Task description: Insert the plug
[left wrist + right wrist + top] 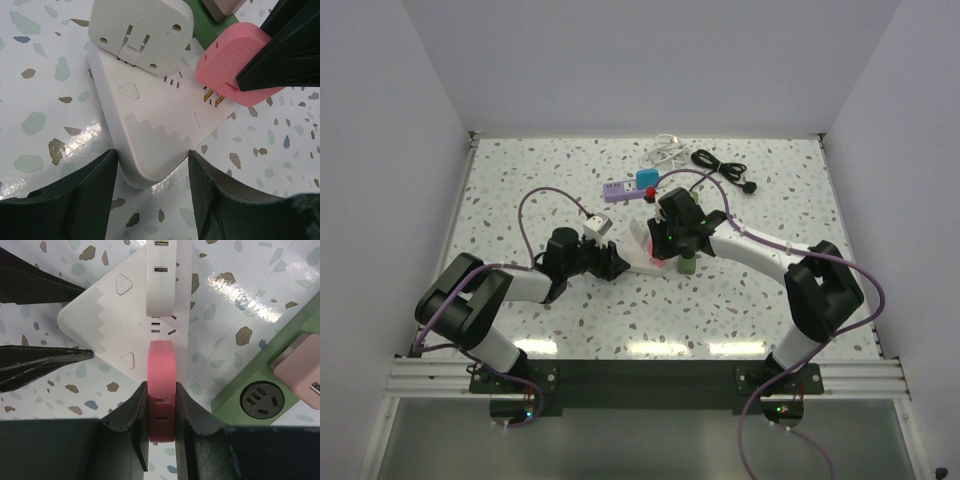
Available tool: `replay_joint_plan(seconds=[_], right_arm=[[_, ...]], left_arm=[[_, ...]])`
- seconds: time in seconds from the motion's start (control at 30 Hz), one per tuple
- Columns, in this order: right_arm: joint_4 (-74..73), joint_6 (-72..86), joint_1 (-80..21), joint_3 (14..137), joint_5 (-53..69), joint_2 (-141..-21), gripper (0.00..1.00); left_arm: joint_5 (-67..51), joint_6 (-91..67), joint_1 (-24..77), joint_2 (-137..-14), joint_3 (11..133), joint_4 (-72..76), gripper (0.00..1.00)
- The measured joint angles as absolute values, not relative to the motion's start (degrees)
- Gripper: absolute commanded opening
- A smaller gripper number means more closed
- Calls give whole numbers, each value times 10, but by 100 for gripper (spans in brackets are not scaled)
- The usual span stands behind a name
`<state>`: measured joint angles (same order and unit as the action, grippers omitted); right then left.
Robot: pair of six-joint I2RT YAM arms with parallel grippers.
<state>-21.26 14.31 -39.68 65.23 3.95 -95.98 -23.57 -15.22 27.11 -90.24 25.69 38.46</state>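
A white triangular socket block [150,130] lies on the speckled table, with a white adapter [140,25] plugged into its far side. My left gripper [152,156] is shut on the block's near corner, both fingers touching its sides. My right gripper [161,390] is shut on a pink plug [161,365]. The pink plug [230,55] is tilted over the block's right edge, and its brass prongs [212,96] sit at the slots, still mostly showing. From above, both grippers [610,262] [670,240] meet at the block [642,255].
A green power strip [260,385] with a pale pink adapter [300,365] lies right beside the block. Further back are a purple strip [620,190], a blue plug [648,178], a black cable and a white cable.
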Motion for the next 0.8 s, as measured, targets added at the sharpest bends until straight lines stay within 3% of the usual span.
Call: replay_joint_plan(seconds=[0.8], right_arm=[[-161, 146, -406, 643, 23, -971, 0]], left_arm=[[-242, -152, 269, -905, 259, 384, 55]])
